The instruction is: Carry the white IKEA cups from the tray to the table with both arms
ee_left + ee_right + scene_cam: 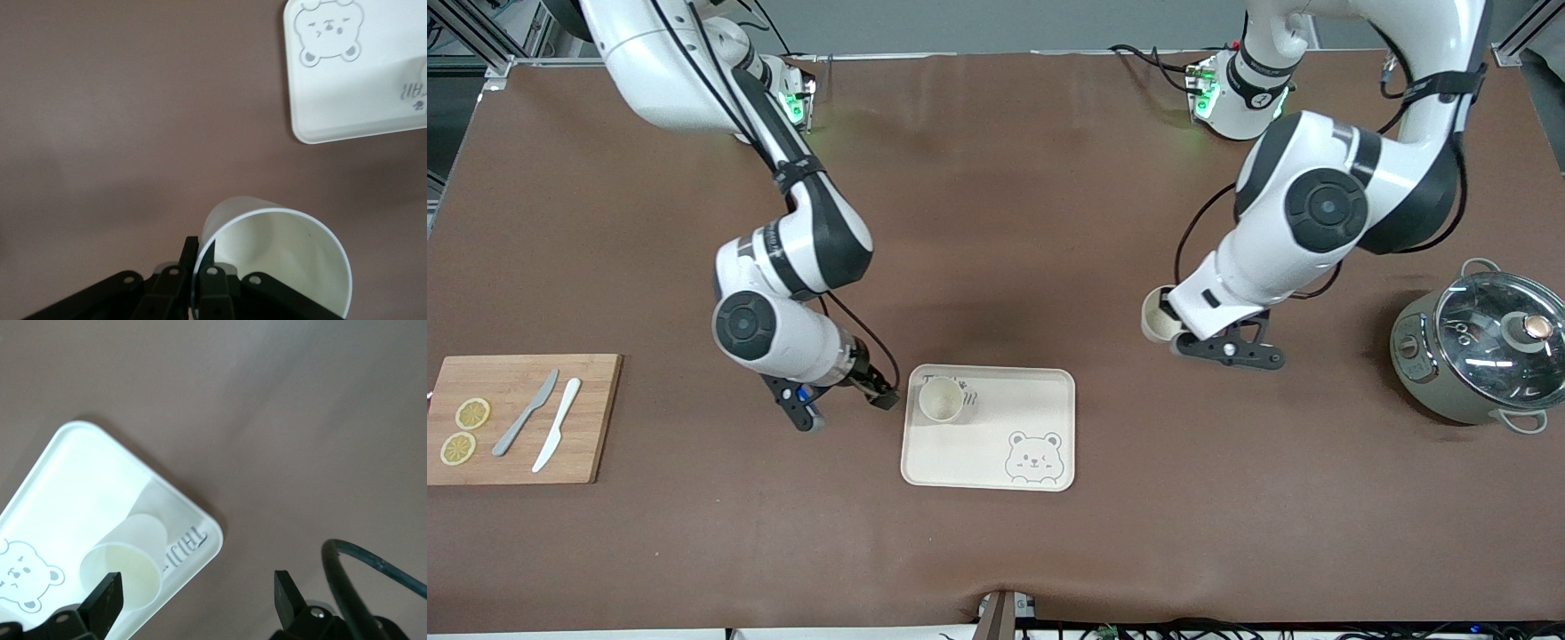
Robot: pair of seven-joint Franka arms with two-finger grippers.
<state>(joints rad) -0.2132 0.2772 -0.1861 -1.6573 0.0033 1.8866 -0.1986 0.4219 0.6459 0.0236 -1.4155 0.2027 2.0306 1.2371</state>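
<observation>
One white cup (942, 399) stands upright on the cream bear tray (996, 449), near the tray's corner toward the right arm's end. My right gripper (874, 394) is open and empty just beside that corner, apart from the cup. The right wrist view shows the cup (127, 570) on the tray (73, 487) by one side of the open right gripper (195, 600). My left gripper (1172, 331) is shut on the rim of the second white cup (1158, 316), over bare table toward the left arm's end from the tray. The left wrist view shows the left gripper (200, 267) pinching that cup's (280, 260) wall.
A wooden cutting board (596, 418) with two lemon slices (464, 430) and two knives (541, 424) lies at the right arm's end. A grey pot with a glass lid (1480, 351) stands at the left arm's end. The brown table (996, 222) lies between the arms.
</observation>
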